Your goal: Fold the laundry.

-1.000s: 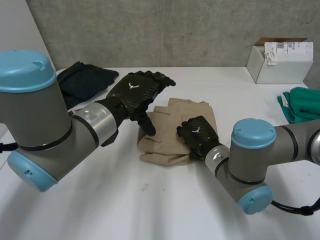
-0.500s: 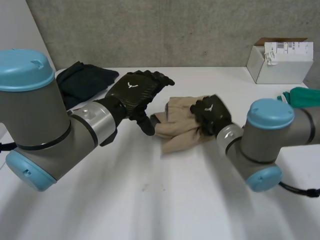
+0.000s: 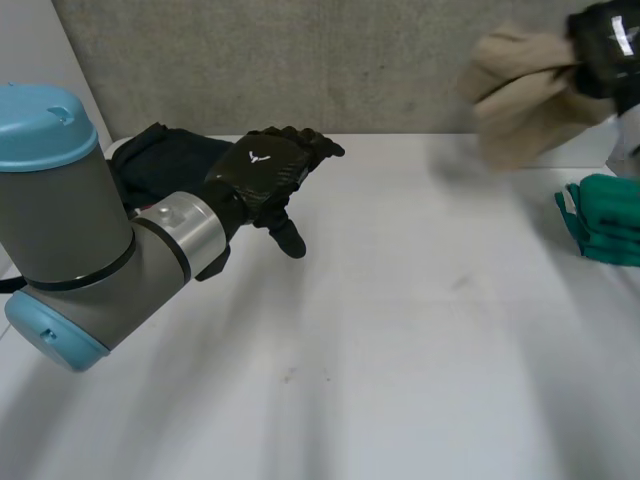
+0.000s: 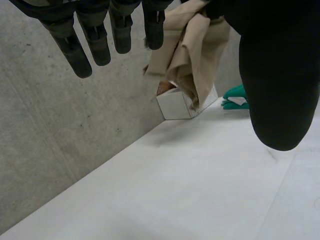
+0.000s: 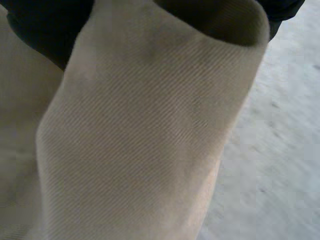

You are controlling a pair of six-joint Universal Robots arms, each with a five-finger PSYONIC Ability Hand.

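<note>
I see my left hand (image 3: 265, 170) spread and loose, holding nothing; my right hand (image 3: 608, 45), half cut off, clutches the beige cloth (image 3: 515, 90) aloft.

A robotics lab, by the look of it: a bare concrete wall (image 3: 300, 60) backs a plain white table (image 3: 400, 340), where a grey, blue-capped robot arm (image 3: 80, 240) works among a black garment (image 3: 165, 152), a green cloth (image 3: 605, 228) and a white cardboard box (image 4: 176, 106).

The white tabletop (image 3: 400, 330) lies open through the middle and near side. Far left, a crumpled black cloth pile (image 3: 165, 150) and the hovering left hand (image 3: 262, 172) crowd it. At the right are a folded green cloth (image 3: 605, 215), a white cardboard box (image 4: 182, 102) and a bunched beige cloth (image 3: 520, 85) clutched aloft by the right hand (image 3: 605, 40).
</note>
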